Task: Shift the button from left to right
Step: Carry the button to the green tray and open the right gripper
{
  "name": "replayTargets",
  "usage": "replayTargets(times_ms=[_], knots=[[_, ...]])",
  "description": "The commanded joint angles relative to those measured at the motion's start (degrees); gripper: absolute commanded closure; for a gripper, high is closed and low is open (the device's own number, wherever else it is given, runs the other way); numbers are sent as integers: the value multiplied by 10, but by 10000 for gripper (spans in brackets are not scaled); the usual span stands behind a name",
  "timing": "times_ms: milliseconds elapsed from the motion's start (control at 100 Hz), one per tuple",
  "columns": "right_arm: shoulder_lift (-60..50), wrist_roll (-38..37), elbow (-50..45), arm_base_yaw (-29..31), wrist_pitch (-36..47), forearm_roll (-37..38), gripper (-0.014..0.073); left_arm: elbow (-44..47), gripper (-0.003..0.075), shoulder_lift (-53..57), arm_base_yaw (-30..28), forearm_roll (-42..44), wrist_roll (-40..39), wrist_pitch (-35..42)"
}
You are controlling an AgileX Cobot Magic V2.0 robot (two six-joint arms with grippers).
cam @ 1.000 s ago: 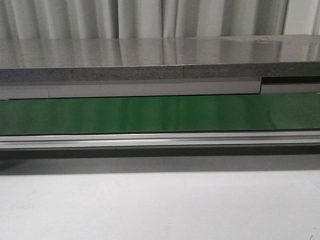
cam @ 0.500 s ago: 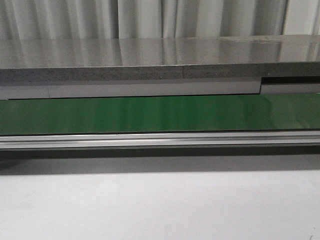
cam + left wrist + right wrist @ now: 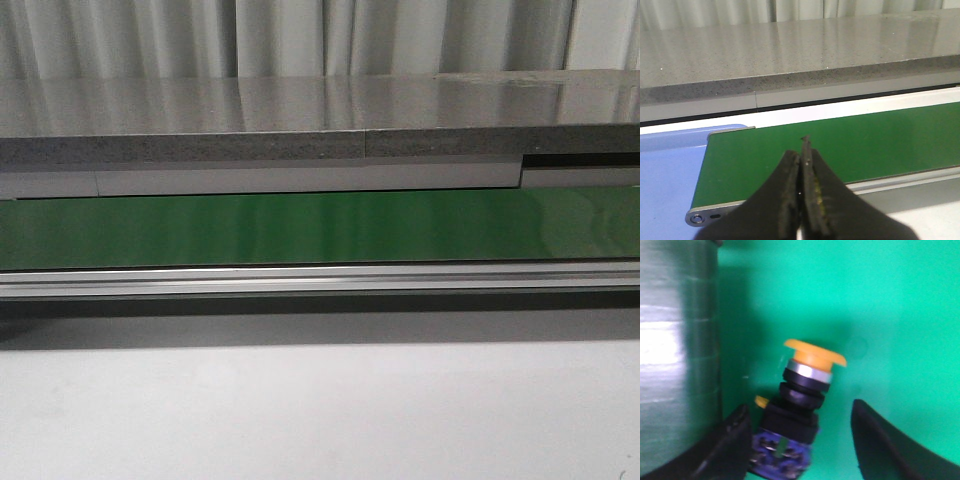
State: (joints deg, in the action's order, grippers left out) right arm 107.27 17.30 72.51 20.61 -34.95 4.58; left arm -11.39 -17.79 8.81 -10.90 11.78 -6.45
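The button [image 3: 800, 390] shows only in the right wrist view: a yellow-orange cap, a silver ring, a black body and a blue base, lying tilted on a green surface [image 3: 890, 315]. My right gripper [image 3: 800, 409] is open around it; the blue base is against one finger [image 3: 732, 440] and the other finger [image 3: 880, 440] stands apart. My left gripper [image 3: 802, 152] is shut and empty above the end of the green belt [image 3: 865, 140]. The front view shows the belt [image 3: 320, 228] bare, with no gripper and no button.
A grey speckled shelf [image 3: 300, 120] runs behind the belt and an aluminium rail [image 3: 320, 280] in front of it, then a white table [image 3: 320, 410]. A blue surface [image 3: 665, 170] lies beyond the belt's end. A dark green wall [image 3: 675, 365] stands beside the button.
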Motion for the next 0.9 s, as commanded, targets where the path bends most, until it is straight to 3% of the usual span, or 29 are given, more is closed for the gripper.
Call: replayTargets(times_ms=[0,370,690,890], knots=[[-28,5,18,3,17,0,88,-16,741,-4,4,-3,-1,47],[-71,-43,18,6,13,-2,64,-16,741,-4,4,-3,-1,47],[-214,-43,9,-47,54,-102,64,-16,741,-4,4,-3,-1,47],[-333,-43,-67,-88,114,-148,64,-16,741,-4,4,-3,-1,47]])
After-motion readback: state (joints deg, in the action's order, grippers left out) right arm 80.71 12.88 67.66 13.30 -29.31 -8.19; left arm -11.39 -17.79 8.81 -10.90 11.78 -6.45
